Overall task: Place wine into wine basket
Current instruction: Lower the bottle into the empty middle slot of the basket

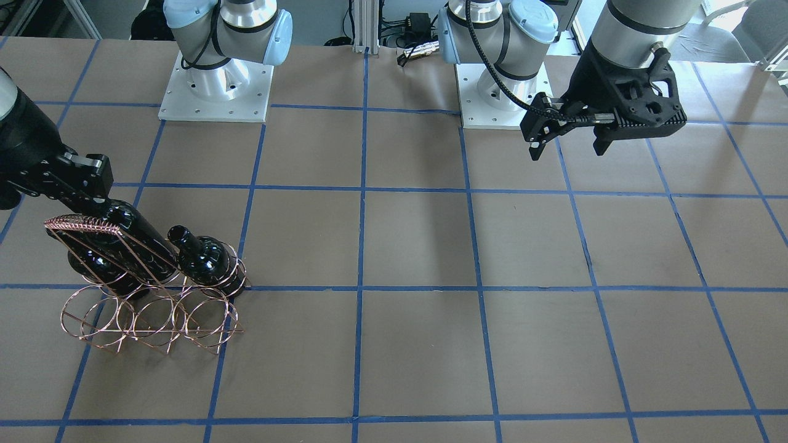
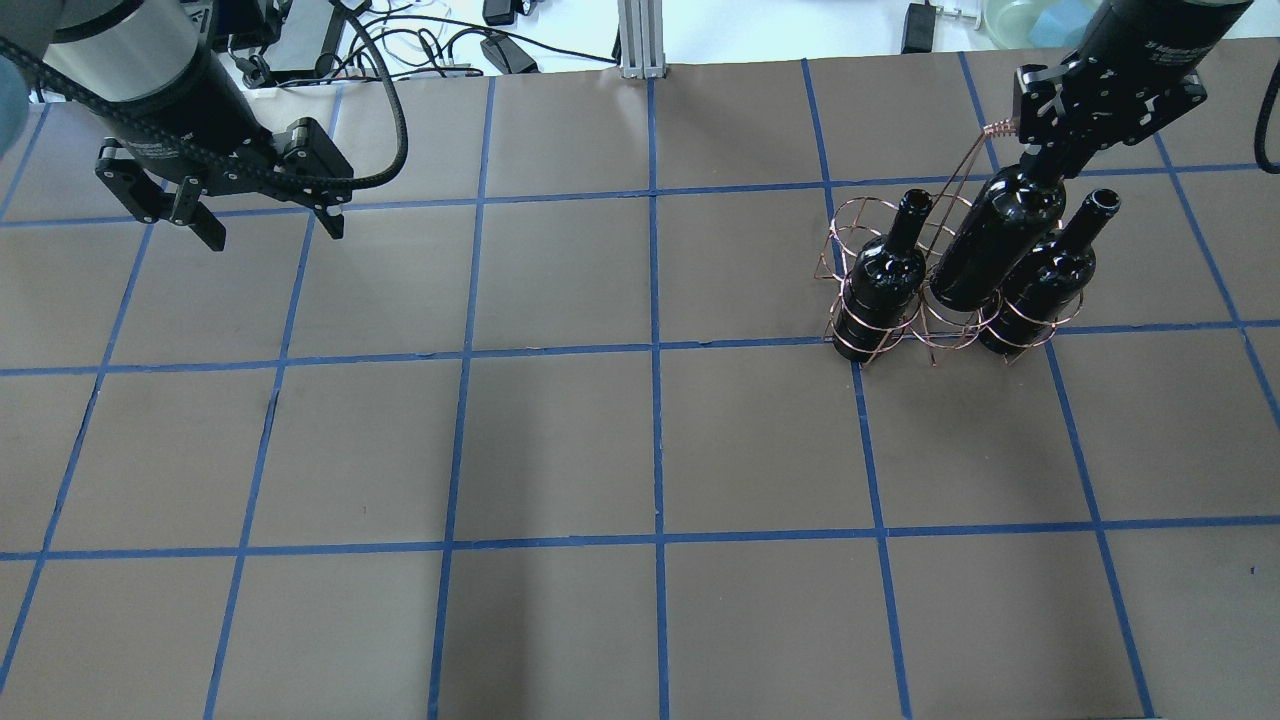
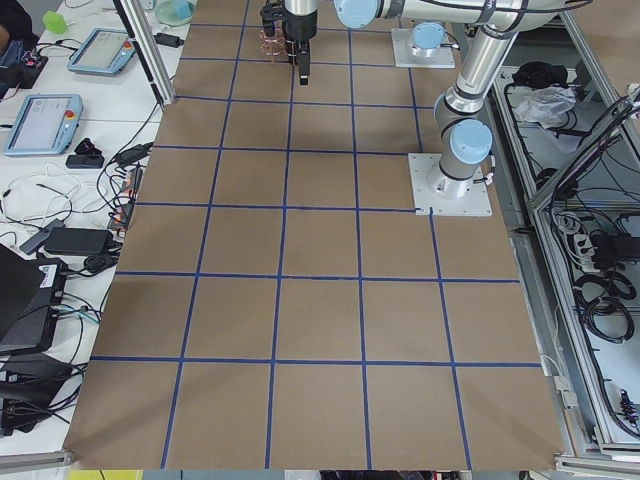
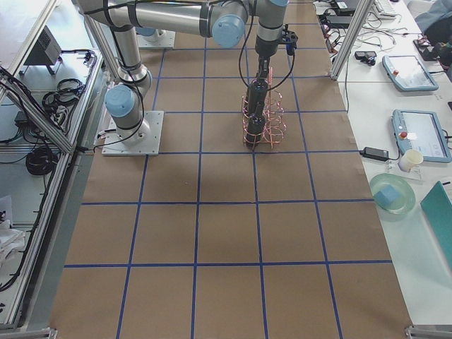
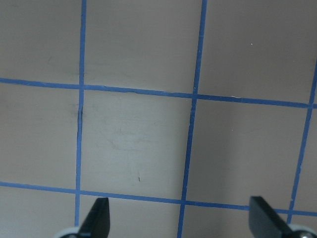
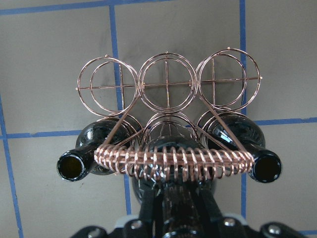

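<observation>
The rose-copper wine basket [image 2: 850,215] stands on the table at the right; it also shows in the front view [image 1: 154,320] and from above in the right wrist view [image 6: 166,82]. Two black bottles [image 2: 885,275] [image 2: 1050,270] stand in the outer rings of the row nearer the robot. My right gripper [image 2: 1040,165] is shut on the neck of a third bottle [image 2: 990,245], whose lower end sits in the middle ring between them. It rises higher than the other two. The farther row of rings holds nothing. My left gripper [image 2: 275,230] is open and empty above the table at the far left.
The brown table [image 2: 640,450] carries a blue tape grid. The basket's wrapped handle [image 6: 173,161] arches just in front of the held bottle's neck. Both arm bases [image 1: 215,86] stand at the robot's edge. Cables and tablets lie beyond the far edge.
</observation>
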`<state>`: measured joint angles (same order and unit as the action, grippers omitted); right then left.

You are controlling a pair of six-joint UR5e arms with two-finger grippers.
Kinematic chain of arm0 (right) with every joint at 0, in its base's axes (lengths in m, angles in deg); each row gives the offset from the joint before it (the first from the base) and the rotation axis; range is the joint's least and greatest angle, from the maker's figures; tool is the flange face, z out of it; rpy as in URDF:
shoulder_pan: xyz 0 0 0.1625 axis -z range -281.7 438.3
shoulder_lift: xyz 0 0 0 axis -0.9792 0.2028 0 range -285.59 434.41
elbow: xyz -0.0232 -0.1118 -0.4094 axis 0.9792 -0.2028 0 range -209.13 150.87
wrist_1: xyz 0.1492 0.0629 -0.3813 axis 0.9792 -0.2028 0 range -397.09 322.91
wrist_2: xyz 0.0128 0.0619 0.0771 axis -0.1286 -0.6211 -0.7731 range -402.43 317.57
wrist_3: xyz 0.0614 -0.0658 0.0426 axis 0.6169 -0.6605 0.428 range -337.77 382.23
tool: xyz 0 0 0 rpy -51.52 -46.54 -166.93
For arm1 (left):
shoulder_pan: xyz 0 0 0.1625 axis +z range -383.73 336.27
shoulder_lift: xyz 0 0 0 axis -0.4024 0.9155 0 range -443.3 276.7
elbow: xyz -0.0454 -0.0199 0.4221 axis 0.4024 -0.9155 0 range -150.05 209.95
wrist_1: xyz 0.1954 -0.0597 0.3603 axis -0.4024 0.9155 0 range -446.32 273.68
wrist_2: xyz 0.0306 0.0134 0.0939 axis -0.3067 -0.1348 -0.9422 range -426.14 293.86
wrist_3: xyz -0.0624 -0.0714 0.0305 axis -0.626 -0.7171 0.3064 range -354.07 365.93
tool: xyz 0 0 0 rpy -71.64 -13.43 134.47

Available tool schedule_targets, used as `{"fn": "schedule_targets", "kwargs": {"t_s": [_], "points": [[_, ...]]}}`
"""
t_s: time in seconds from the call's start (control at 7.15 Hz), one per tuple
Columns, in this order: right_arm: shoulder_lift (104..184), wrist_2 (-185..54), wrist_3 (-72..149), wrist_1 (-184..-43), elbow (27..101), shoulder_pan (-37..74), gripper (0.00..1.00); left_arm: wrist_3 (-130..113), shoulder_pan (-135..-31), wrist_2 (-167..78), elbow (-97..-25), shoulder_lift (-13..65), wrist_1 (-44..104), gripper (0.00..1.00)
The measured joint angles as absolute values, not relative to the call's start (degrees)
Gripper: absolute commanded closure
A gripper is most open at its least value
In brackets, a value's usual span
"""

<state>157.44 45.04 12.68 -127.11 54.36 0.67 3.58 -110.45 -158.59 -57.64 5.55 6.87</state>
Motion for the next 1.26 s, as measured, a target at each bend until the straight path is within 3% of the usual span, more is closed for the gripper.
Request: {"fn": "schedule_targets", "kwargs": {"t_s": [1.26], "points": [[155.3, 46.3, 14.8, -130.9, 59.4, 0.6, 1.00, 3.6, -110.4, -158.6, -57.7, 5.6, 6.9, 0.00]]}}
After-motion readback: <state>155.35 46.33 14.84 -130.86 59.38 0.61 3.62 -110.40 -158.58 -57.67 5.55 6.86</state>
